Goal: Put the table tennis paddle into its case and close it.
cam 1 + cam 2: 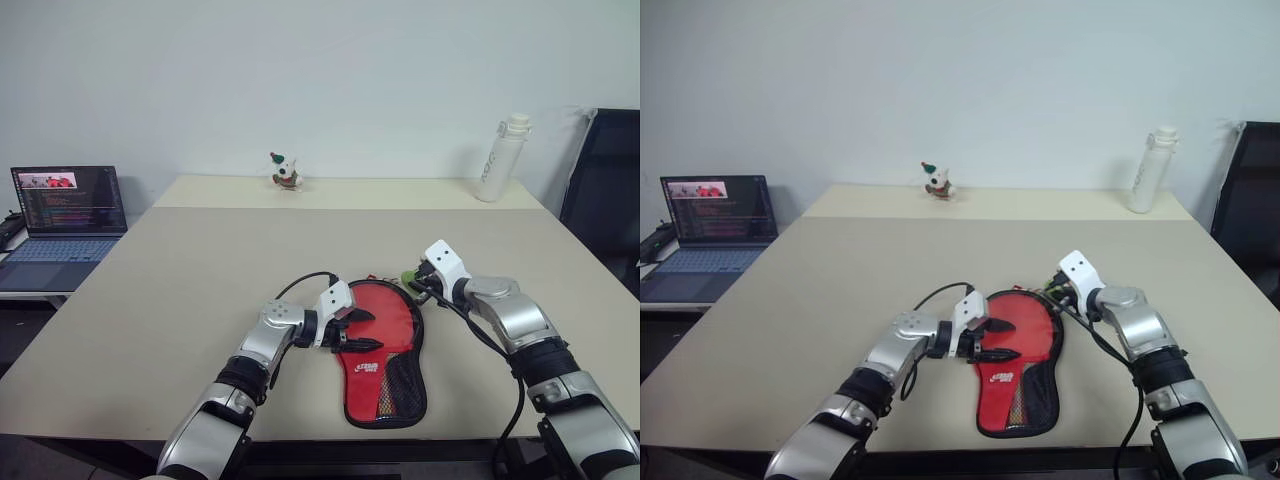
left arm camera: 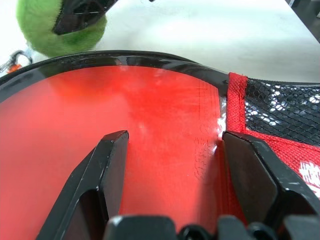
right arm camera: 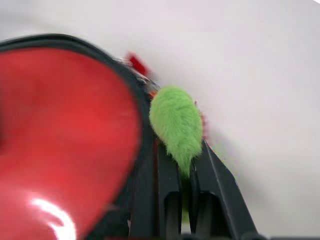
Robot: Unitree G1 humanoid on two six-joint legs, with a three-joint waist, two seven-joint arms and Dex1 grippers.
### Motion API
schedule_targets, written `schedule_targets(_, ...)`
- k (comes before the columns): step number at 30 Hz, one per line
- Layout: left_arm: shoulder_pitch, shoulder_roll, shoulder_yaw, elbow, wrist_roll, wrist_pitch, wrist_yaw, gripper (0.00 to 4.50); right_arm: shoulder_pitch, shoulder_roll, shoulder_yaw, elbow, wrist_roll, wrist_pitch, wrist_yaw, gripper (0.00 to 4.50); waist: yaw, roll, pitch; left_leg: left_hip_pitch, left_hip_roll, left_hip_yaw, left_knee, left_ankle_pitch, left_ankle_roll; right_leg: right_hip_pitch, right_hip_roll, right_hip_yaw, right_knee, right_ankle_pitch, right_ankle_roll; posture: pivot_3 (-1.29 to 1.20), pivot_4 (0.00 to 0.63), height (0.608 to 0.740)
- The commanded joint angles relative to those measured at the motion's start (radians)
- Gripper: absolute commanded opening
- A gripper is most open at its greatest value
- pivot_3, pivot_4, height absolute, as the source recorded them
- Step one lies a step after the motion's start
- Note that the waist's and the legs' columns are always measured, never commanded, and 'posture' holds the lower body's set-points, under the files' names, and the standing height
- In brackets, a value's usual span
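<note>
The case (image 1: 383, 352) lies flat on the beige table (image 1: 180, 290), red side up, its round end away from the robot and its narrow end, with the white logo and black mesh pocket, toward the near edge. The table tennis paddle itself cannot be made out in these views.

The left end effector (image 1: 358, 330) sits over the left side of the case's round part, its two black fingers (image 2: 107, 170) spread wide apart above the red surface, with nothing between them. Whether they touch the fabric cannot be told.

The right end effector (image 3: 182, 167) is at the far right rim of the case, its fingers pinched tight on the fuzzy green pull (image 3: 175, 125) (a small tuft just beside the black zip edge).

Further off on the table stand a small toy figure (image 1: 285, 172) and a white bottle (image 1: 501, 158), well apart from the case. An open laptop (image 1: 65, 215) rests on a lower surface to the left.
</note>
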Motion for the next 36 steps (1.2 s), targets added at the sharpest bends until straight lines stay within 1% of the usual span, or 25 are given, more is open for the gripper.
schedule_targets(1,0.014,0.001,-0.016,0.023,0.019,0.006,0.002,3.26,-0.056,-0.033,-0.039,0.064,-0.016,-0.055,0.006,0.04,0.000,0.000,0.000,0.000,0.000,0.000,0.000,0.000,0.000,0.000,0.000,0.000,0.000,0.000,0.000,0.00,0.150,0.740)
schedule_targets(4,0.008,-0.006,-0.021,0.031,0.025,0.008,0.007,3.26,-0.048,-0.072,-0.039,0.066,-0.011,-0.054,0.049,0.04,0.002,0.000,0.000,0.000,0.000,0.000,0.000,0.000,0.000,0.000,0.000,0.000,0.000,0.000,0.000,0.00,0.150,0.740)
schedule_targets(8,-0.014,-0.028,-0.006,0.053,0.011,0.042,0.021,3.26,0.009,-0.137,-0.034,-0.011,-0.006,-0.029,0.107,0.04,0.008,0.001,0.000,0.000,0.000,0.000,0.000,0.000,0.001,0.000,0.000,0.000,-0.001,0.000,0.000,0.00,0.150,0.740)
schedule_targets(16,-0.069,-0.073,0.008,0.114,0.005,0.057,0.050,3.26,0.183,-0.305,-0.061,-0.287,0.051,0.108,0.246,0.04,0.029,0.002,0.001,0.000,-0.002,-0.001,0.000,-0.001,0.001,0.001,0.000,-0.001,-0.001,0.000,0.000,0.00,0.150,0.740)
schedule_targets(20,-0.096,-0.092,0.010,0.155,0.010,0.042,0.066,3.26,0.278,-0.394,-0.097,-0.442,0.108,0.186,0.315,0.04,0.035,0.002,0.001,-0.001,-0.003,-0.002,0.000,-0.001,0.001,0.002,0.000,-0.001,-0.002,-0.001,0.001,0.00,0.150,0.740)
schedule_targets(25,-0.115,-0.111,0.002,0.191,0.018,0.020,0.066,3.26,0.392,-0.490,-0.138,-0.644,0.216,0.290,0.405,0.04,0.038,0.002,0.001,-0.001,-0.004,-0.002,0.000,-0.001,0.002,0.002,0.001,-0.001,-0.003,-0.001,0.001,0.00,0.150,0.740)
schedule_targets(30,-0.129,-0.119,-0.019,0.225,0.048,-0.015,0.052,3.26,0.477,-0.530,-0.173,-0.794,0.301,0.375,0.415,0.04,0.034,0.002,0.001,-0.001,-0.003,-0.003,0.000,-0.002,0.002,0.002,0.001,-0.001,-0.004,-0.001,0.002,0.00,0.150,0.740)
schedule_targets(36,-0.136,-0.125,-0.038,0.269,0.088,-0.081,0.056,3.26,0.568,-0.560,-0.200,-0.891,0.356,0.416,0.411,0.04,0.034,0.002,0.001,-0.001,-0.003,-0.004,0.000,-0.002,0.003,0.004,0.001,-0.002,-0.006,-0.001,0.002,0.00,0.150,0.740)
